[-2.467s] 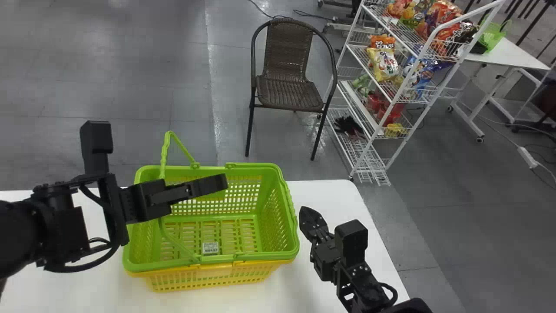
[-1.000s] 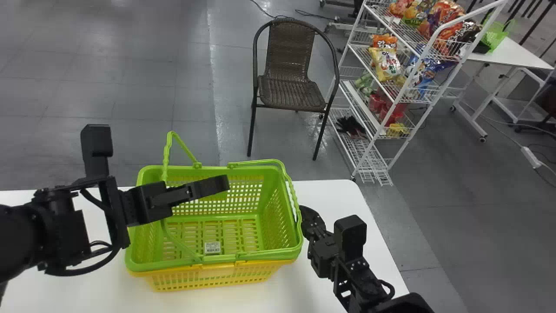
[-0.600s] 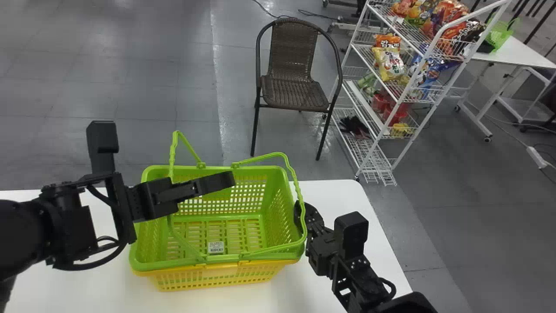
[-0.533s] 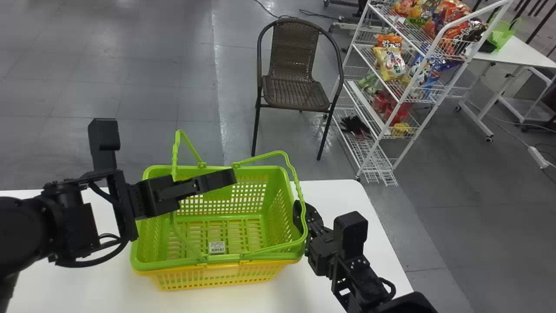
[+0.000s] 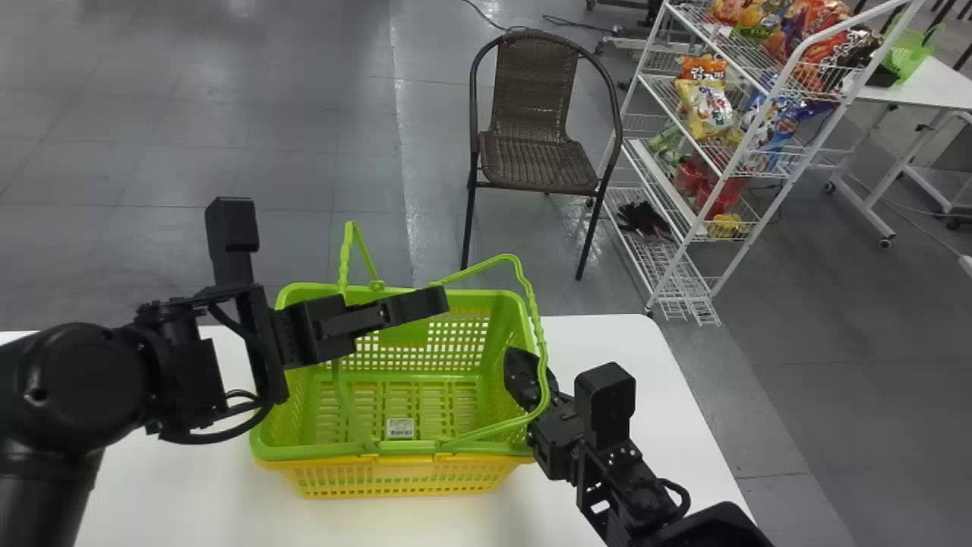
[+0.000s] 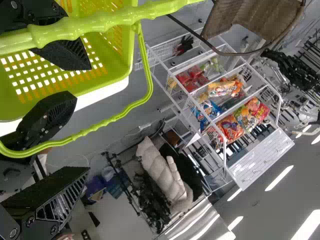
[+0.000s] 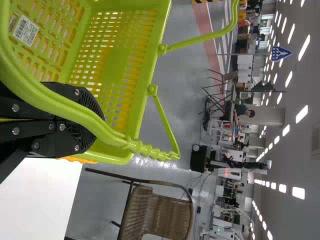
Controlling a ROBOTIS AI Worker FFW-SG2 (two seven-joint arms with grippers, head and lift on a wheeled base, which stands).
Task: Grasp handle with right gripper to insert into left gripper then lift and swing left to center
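On table (image 5: pixel 182 494), basket (image 5: pixel 465 338) upright, long axis crosswise

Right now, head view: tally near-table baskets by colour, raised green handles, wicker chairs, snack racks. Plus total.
Green basket: 1
Yellow basket: 1
Raised green handles: 2
Wicker chair: 1
Snack rack: 1
Total: 6

The left arm (image 5: pixel 178 372) hides some of the green basket (image 5: pixel 474 357).
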